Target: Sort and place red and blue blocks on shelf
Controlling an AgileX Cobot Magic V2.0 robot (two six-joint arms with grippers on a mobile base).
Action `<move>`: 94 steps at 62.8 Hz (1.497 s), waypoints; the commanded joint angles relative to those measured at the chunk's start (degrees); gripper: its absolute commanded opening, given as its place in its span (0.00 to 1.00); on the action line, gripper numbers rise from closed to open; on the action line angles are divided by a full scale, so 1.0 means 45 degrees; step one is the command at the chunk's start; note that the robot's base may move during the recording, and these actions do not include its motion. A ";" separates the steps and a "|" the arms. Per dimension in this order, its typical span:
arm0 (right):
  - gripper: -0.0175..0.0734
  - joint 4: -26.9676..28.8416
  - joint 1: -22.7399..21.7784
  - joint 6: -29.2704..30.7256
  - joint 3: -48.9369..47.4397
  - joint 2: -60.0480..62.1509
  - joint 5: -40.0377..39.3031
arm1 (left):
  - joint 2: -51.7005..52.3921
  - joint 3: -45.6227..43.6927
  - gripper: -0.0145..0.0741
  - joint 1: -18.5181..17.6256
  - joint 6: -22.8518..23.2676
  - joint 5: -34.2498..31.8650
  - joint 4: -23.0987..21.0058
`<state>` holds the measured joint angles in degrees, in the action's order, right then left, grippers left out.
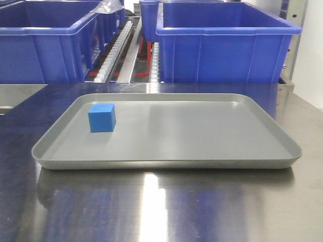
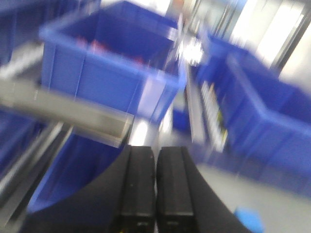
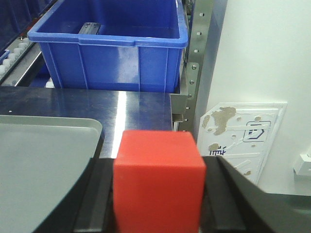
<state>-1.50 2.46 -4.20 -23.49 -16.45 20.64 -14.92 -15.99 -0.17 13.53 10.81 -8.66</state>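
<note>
Red block (image 3: pixel 158 182) was pinched between the two fingers (image 3: pixel 95 199) of the right gripper (image 3: pixel 158 204) and filled the gap between them. In the right wrist view it sat just off the right edge of the grey tray (image 3: pixel 43 165), with a blue bin (image 3: pixel 112 53) on the shelf (image 3: pixel 194 73) beyond the tray. Blue block (image 1: pixel 102 117) rested flat on the tray floor near the tray's left rim, apart from both grippers. Left gripper (image 2: pixel 155 184) had its fingers pressed together with nothing between them. Its view was blurred, so its position relative to the tray could not be determined. The tray lay on the steel table (image 1: pixel 151 212).
</note>
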 commanded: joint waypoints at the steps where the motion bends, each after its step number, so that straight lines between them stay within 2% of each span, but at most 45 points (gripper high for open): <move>1: 0.25 -0.0076 -0.0084 0.0005 -0.0326 -0.0094 -0.1075 | -0.1347 -0.1120 0.30 -0.0121 0.0215 0.0551 0.0339; 9: 0.25 -0.0076 -0.0084 0.0005 -0.0326 -0.0094 -0.1075 | -0.3083 -0.1916 0.30 -0.0624 0.0215 0.2287 0.0343; 20: 0.25 -0.0076 -0.0084 0.0005 -0.0326 -0.0094 -0.1075 | -0.5886 -0.3276 0.30 -0.2281 0.0215 0.4660 0.0343; 27: 0.25 -0.0076 -0.0084 0.0005 -0.0326 -0.0094 -0.1075 | -0.7598 -0.4286 0.30 -0.3353 0.0240 0.5567 0.0343; 30: 0.25 -0.0076 -0.0084 0.0005 -0.0326 -0.0094 -0.1075 | -0.8548 -0.4764 0.30 -0.3696 0.0607 0.5948 0.0318; 33: 0.25 -0.0076 -0.0084 0.0005 -0.0326 -0.0094 -0.1075 | -0.9262 -0.5277 0.31 -0.3954 0.1035 0.6327 0.0345; 40: 0.25 -0.0076 -0.0084 0.0005 -0.0326 -0.0094 -0.1075 | -1.1115 -0.6530 0.31 -0.4545 0.1089 0.7207 0.0608; 47: 0.25 -0.0076 -0.0084 0.0005 -0.0326 -0.0094 -0.1075 | -1.2782 -0.8168 0.42 -0.4952 0.1273 0.8319 0.0816; 58: 0.25 -0.0076 -0.0084 0.0005 -0.0326 -0.0094 -0.1075 | -1.5309 -1.0921 0.81 -0.5428 0.1332 0.9644 0.0816; 61: 0.25 -0.0076 -0.0084 0.0005 -0.0326 -0.0094 -0.1075 | -1.5893 -1.1545 0.88 -0.5497 0.1364 0.9734 0.0816; 70: 0.25 -0.0076 -0.0084 0.0005 -0.0326 -0.0094 -0.1075 | -1.7272 -1.3610 0.90 -0.5782 0.2624 1.0147 0.0794; 79: 0.25 -0.0076 -0.0084 0.0005 -0.0326 -0.0094 -0.1075 | -1.8729 -1.5776 0.90 -0.6137 0.2618 1.1094 0.0936; 94: 0.25 -0.0076 -0.0084 0.0005 -0.0326 -0.0094 -0.1075 | -2.0731 -1.8113 0.90 -0.6609 0.2651 1.2428 0.1343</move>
<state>-1.50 2.46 -4.30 -23.49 -16.45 20.64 -108.57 -93.16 -29.08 24.62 64.78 -2.99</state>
